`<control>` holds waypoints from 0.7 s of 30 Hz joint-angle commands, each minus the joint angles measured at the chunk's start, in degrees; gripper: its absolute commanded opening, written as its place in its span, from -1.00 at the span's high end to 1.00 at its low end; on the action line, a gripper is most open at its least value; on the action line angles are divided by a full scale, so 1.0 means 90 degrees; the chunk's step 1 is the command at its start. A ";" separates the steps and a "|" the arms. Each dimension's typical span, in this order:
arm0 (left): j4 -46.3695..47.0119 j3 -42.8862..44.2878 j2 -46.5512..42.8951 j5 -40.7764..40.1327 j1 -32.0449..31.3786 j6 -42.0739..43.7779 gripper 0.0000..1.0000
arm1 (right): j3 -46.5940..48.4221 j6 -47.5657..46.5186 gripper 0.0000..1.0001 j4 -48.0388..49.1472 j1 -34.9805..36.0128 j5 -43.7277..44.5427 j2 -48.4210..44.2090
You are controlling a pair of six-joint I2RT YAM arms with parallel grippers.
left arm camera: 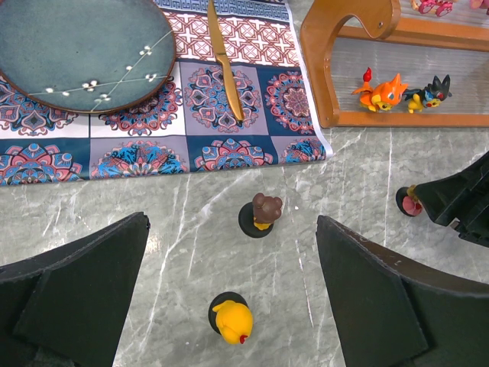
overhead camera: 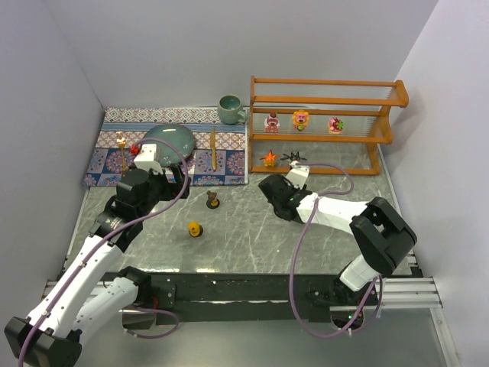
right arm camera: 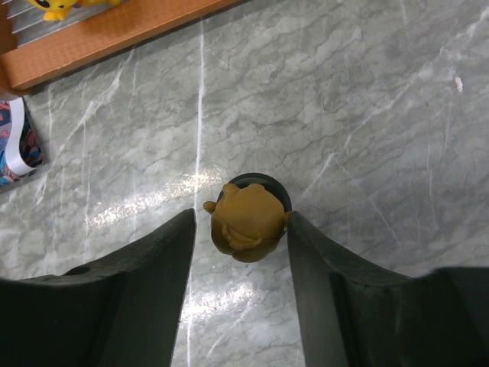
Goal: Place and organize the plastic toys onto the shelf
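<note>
My right gripper [right arm camera: 241, 216] straddles an ochre round-headed toy [right arm camera: 248, 222] standing on its dark base on the marble. Its right finger touches the toy, while a thin gap shows at the left finger [right arm camera: 164, 260]. My left gripper [left arm camera: 231, 220] hangs wide open above a yellow toy [left arm camera: 231, 319] and a brown toy [left arm camera: 265, 210], holding nothing. The wooden shelf [overhead camera: 328, 82] stands at the back right. On its middle tier stand three pink and yellow toys [overhead camera: 301, 119]. An orange spiky toy [overhead camera: 269, 158] and a dark one [overhead camera: 294, 157] are on the bottom tier.
A patterned mat [overhead camera: 229, 164] lies at the back left with a teal plate [overhead camera: 172, 138], a gold knife [overhead camera: 213, 147] and a teal mug [overhead camera: 230, 108]. White walls close both sides. The right arm's black gripper reaches into the left wrist view [left arm camera: 462, 202].
</note>
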 commanded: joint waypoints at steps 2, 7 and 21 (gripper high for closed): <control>0.0137 0.0041 -0.0122 0.0058 0.0041 0.0001 -0.94 | 0.0207 0.0124 -0.12 -0.0118 0.0045 0.0462 0.0163; 0.0137 0.0041 -0.0131 0.0048 0.0041 0.0011 -0.94 | 0.0226 0.0056 -0.05 -0.0138 0.0046 0.0481 0.0213; 0.0137 0.0032 -0.0122 0.0087 0.0041 0.0011 -0.94 | -0.0252 -0.1046 0.66 0.0389 0.0094 0.0247 -0.0422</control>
